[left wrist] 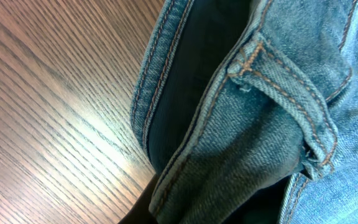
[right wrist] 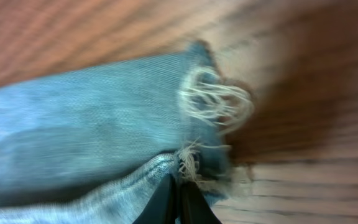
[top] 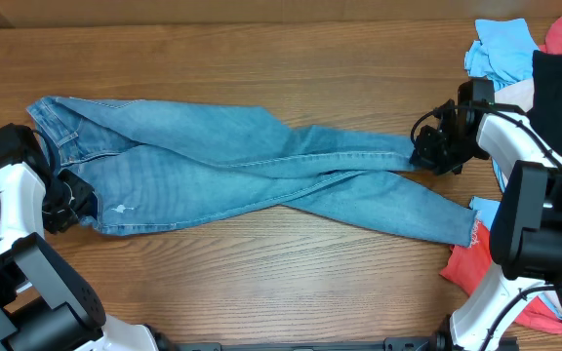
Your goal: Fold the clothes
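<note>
- The jeans (top: 213, 166) lie lengthwise across the middle of the bench (top: 261, 58). The waistband (top: 52, 117) is toward the left edge and both legs run toward the right edge.
- The right tool (top: 427, 154) is pressed together on the frayed hem (right wrist: 213, 102) of the far leg, as far as the blurred wrist view allows. The bite looks thin and close to the loose threads, so a hard pull could strip the cloth out of it.
- Of the two hems, only that one is held. The other leg (top: 457, 226) lies loose nearer the front right corner, so carrying the held hem leftward would likely leave it behind and give a lopsided fold.
- The legs cross midway along the bench. Folding without uncrossing them would probably lock in a twist and a thick ridge.
- The loose hem lies against a red cloth (top: 476, 268) at the right edge. Dragging that leg could pull the cloth along.
- The pile (top: 554, 68) in the far right corner sits just beside the right arm, and a wide swing could snag it or knock it onto the jeans.
- The left tool (top: 66, 203) sits at the near corner of the waistband. Its wrist view shows denim and a belt loop (left wrist: 291, 106), and it is shut, probably pinching the cloth.
- If the left tool has no hold, the waist end may slide when the right side pulls.
</note>
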Action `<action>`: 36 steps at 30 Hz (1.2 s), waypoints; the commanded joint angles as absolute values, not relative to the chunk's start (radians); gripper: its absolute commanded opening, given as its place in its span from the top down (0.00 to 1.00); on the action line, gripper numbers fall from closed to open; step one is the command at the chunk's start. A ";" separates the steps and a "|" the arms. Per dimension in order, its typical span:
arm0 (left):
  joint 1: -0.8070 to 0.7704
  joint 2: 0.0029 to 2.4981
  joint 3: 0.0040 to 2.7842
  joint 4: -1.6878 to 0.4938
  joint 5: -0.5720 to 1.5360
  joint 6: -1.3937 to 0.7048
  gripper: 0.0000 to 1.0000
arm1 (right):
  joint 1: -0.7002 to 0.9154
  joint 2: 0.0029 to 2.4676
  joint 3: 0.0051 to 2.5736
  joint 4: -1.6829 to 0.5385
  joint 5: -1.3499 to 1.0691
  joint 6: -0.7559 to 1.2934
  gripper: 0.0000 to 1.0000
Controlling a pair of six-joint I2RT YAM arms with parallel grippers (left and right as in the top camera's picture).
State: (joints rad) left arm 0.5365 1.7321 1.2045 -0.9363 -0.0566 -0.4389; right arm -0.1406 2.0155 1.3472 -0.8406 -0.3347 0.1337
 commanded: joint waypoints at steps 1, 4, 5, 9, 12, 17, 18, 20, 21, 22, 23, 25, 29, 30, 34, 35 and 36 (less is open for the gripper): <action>0.533 1.734 1.212 -0.939 -0.058 -0.441 0.88 | -0.143 1.987 1.497 -0.839 -0.428 0.131 0.96; 0.533 1.734 1.212 -0.939 -0.059 -0.441 0.88 | -0.162 1.954 1.673 -0.839 -0.400 0.165 0.96; 0.533 1.734 1.212 -0.939 -0.059 -0.441 0.88 | -0.170 1.945 1.748 -0.838 -0.372 0.190 0.96; 0.533 1.734 1.212 -0.942 -0.059 -0.440 0.88 | -0.192 1.941 1.985 -0.828 -0.263 0.234 0.96; 0.529 1.734 1.212 -0.942 -0.059 -0.426 0.88 | -0.193 1.941 2.062 -0.813 -0.160 0.237 0.96; 0.522 1.734 1.212 -0.942 -0.058 -0.426 0.88 | -0.193 1.954 2.041 -0.853 -0.123 0.235 0.56; 0.521 1.734 1.212 -0.942 -0.058 -0.426 0.88 | -0.192 1.960 2.031 -0.869 -0.122 0.232 0.55; 0.521 1.734 1.212 -0.943 -0.058 -0.426 0.88 | -0.192 1.975 2.010 -0.910 -0.098 0.231 0.55; 0.520 1.734 1.212 -0.944 -0.058 -0.426 0.88 | -0.192 1.985 2.004 -0.934 -0.074 0.232 0.55; 0.520 1.734 1.212 -0.945 -0.058 -0.426 0.87 | -0.192 1.993 2.002 -0.966 -0.049 0.232 0.55; 0.520 1.734 1.212 -0.945 -0.058 -0.426 0.88 | -0.192 2.002 2.002 -0.991 -0.027 0.232 0.55; 0.520 1.734 1.212 -0.945 -0.058 -0.426 0.88 | -0.193 2.006 2.002 -1.060 0.022 0.232 0.55; 0.520 1.734 1.212 -0.940 -0.059 -0.426 0.87 | -0.193 2.005 2.002 -1.183 0.051 0.232 0.54; 0.520 1.734 1.212 -0.937 -0.059 -0.426 0.87 | -0.193 2.005 2.002 -1.238 0.051 0.231 0.53; 0.520 1.734 1.212 -0.936 -0.058 -0.426 0.86 | -0.193 2.006 1.998 -1.410 0.051 0.213 0.52; 0.520 1.734 1.212 -0.936 -0.058 -0.426 0.86 | -0.193 2.006 1.989 -1.443 0.052 0.214 0.51; 0.520 1.734 1.212 -0.935 -0.058 -0.426 0.85 | -0.198 2.006 1.964 -1.488 0.051 0.218 0.49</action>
